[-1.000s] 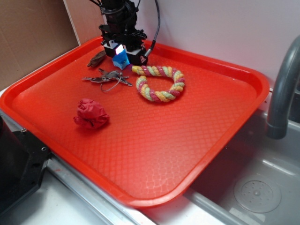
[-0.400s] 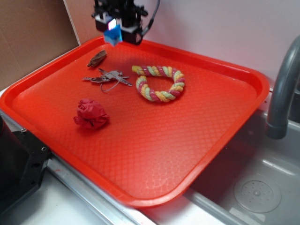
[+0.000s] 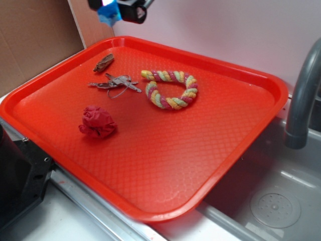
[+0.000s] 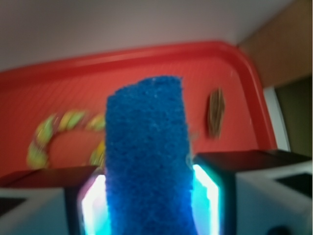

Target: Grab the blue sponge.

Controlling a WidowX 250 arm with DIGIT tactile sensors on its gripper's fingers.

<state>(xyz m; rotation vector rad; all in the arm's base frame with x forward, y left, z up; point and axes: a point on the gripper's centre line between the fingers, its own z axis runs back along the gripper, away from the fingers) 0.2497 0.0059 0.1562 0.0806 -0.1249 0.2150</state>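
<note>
High above the tray's [image 3: 281,93] back corner, the tool [image 3: 116,9] grips the sponge [image 4: 146,156]. Its jaws press both sponge sides, nothing else touching.

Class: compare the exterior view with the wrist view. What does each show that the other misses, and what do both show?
Only the exterior view shows the key bunch, the crumpled red cloth and the grey faucet. Only the wrist view shows the sponge's coarse texture up close, pinched between the lit fingers. Both show the blue sponge, the gripper, the rope ring and the red tray.
</note>
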